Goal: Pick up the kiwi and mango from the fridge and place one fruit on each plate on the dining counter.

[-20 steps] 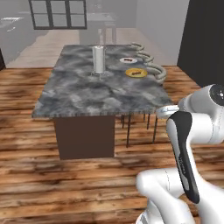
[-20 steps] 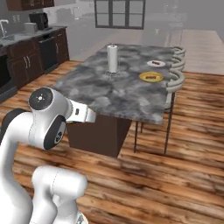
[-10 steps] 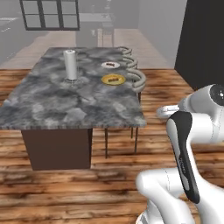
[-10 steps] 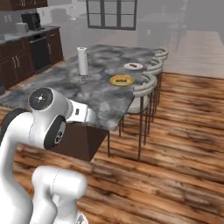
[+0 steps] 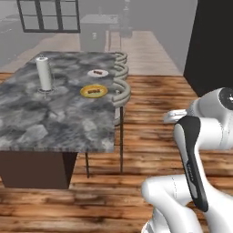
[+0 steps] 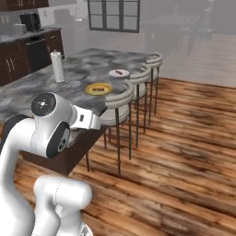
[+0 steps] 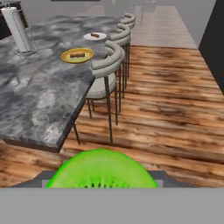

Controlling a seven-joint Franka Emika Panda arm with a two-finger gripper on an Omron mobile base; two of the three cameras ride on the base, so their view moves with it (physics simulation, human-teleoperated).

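A bright green kiwi [image 7: 101, 168] sits at the bottom of the hand view, and my gripper [image 7: 101, 182] is shut on it. Ahead and to the left stretches the grey marbled dining counter [image 7: 35, 100] [image 5: 54, 118] [image 6: 27, 97]. A yellow plate [image 7: 77, 55] [image 5: 94, 91] [image 6: 97, 88] lies on it near the stools. The smaller white plate [image 7: 95, 36] [image 5: 98, 73] [image 6: 119, 73] lies just beyond. Each plate carries a small brownish item. My arm is folded close to the base, well short of the counter. The mango and the fridge are out of view.
A paper towel roll [image 5: 44, 75] [image 6: 57, 67] stands upright on the counter. Three curved-back stools [image 5: 120, 88] [image 6: 133, 85] [image 7: 110, 61] line the counter's right side. Wooden floor spreads open to the right. A tall dark block [image 5: 214, 45] stands far right.
The whole picture has shifted: the base has driven, and the counter and plates now lie more to the left and closer. The arm keeps its folded pose with the kiwi in the gripper.
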